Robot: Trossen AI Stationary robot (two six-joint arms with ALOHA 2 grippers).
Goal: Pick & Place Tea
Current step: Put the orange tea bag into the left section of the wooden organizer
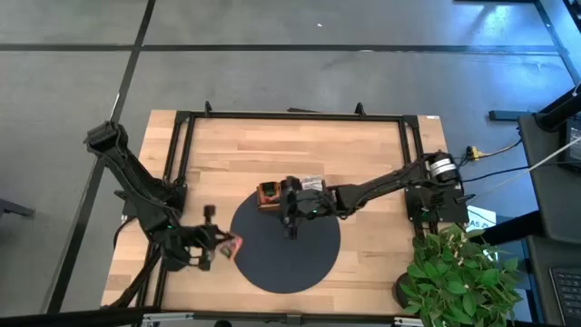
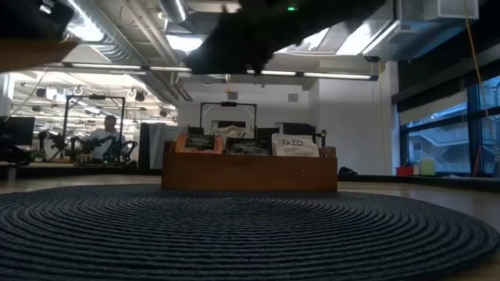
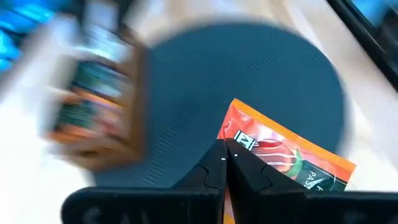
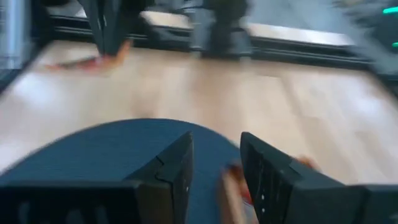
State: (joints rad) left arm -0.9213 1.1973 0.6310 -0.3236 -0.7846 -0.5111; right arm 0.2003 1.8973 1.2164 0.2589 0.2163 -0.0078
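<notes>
1. The step in hand looks like the pick: the left gripper [image 3: 225,163], at the mat's [image 1: 300,268] left edge, pinches an orange-red tea sachet [image 3: 283,155] by its corner.
2. Next it likely needs carrying to the wooden tray [image 1: 286,193], already holding upright sachets.
3. The right gripper [image 4: 214,171] hovers over the mat near the tray, jaws apart, seemingly empty.
4. The sachet is flat, glossy foil; the mat is dark, ribbed weave.

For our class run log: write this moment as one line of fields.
left gripper: jaws shut on orange-red tea sachet, at mat's left edge | right gripper: jaws open, empty, over mat | tray: holds sachets
</notes>
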